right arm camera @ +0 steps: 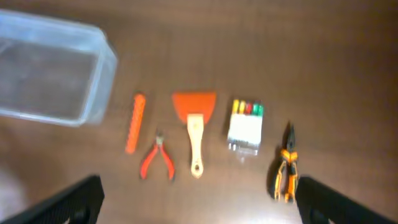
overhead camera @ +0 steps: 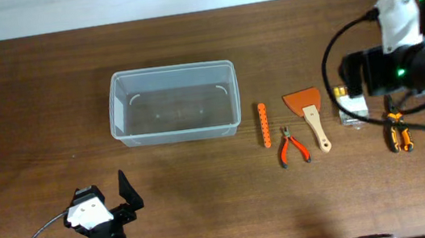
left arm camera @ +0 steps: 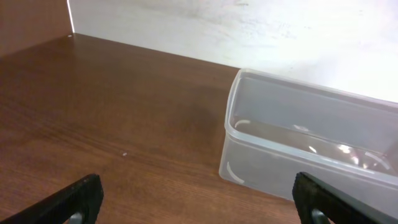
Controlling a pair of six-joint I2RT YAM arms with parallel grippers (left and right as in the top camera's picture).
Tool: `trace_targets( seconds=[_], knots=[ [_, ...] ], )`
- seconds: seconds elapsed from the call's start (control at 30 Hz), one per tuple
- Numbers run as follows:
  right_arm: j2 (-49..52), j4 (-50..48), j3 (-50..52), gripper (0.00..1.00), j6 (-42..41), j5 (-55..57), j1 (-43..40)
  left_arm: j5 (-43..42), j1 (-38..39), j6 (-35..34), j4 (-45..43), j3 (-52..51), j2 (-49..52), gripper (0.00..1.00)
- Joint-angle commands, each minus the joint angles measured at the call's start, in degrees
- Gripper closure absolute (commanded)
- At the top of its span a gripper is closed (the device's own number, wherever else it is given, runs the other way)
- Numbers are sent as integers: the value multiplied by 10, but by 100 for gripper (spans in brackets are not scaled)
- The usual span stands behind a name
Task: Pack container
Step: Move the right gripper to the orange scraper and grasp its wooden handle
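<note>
The container (overhead camera: 170, 70) is a clear rectangular tub standing empty left of the table's middle; it also shows in the left wrist view (left arm camera: 298, 146) and the right wrist view (right arm camera: 56, 74). To its right lie an orange stick (overhead camera: 263, 124), red-handled pliers (overhead camera: 291, 147), an orange-bladed scraper with a wooden handle (overhead camera: 309, 111), a small clear box of coloured bits (overhead camera: 352, 107) and orange-black pliers (overhead camera: 397, 130). My left gripper (overhead camera: 125, 199) is open and empty, near the front edge, below the tub's left end. My right gripper (overhead camera: 354, 77) hangs open and empty high above the bit box.
The right wrist view, blurred, shows the row of tools from above: stick (right arm camera: 135, 122), red pliers (right arm camera: 157, 160), scraper (right arm camera: 194, 124), bit box (right arm camera: 245, 126), orange-black pliers (right arm camera: 286, 168). A white wall (left arm camera: 249, 31) runs behind the table's far edge.
</note>
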State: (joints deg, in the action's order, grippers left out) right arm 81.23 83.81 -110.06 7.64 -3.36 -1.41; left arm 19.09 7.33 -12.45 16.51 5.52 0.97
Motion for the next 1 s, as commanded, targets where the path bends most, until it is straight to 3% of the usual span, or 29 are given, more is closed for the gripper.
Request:
trace_targets(
  seconds=[0.0, 0.07, 0.2, 0.37, 0.63, 0.97],
  knots=[
    [-55, -73, 181, 1, -10, 42, -1, 2, 2, 5, 2, -2, -3, 1],
    [-58, -121, 279, 1, -8, 41, -10, 2, 2, 5, 2, -2, -3, 1],
    [-14, -159, 344, 1, 0, 41, -16, 2, 2, 5, 2, -2, -3, 1],
    [79, -172, 347, 2, 0, 40, -16, 2, 2, 5, 2, -2, -3, 1],
    [194, -186, 348, 17, 0, 25, -16, 2, 2, 5, 2, -2, -3, 1],
    [214, -222, 349, 17, 31, -9, -11, 2, 2, 5, 2, -2, -3, 1]
  ],
)
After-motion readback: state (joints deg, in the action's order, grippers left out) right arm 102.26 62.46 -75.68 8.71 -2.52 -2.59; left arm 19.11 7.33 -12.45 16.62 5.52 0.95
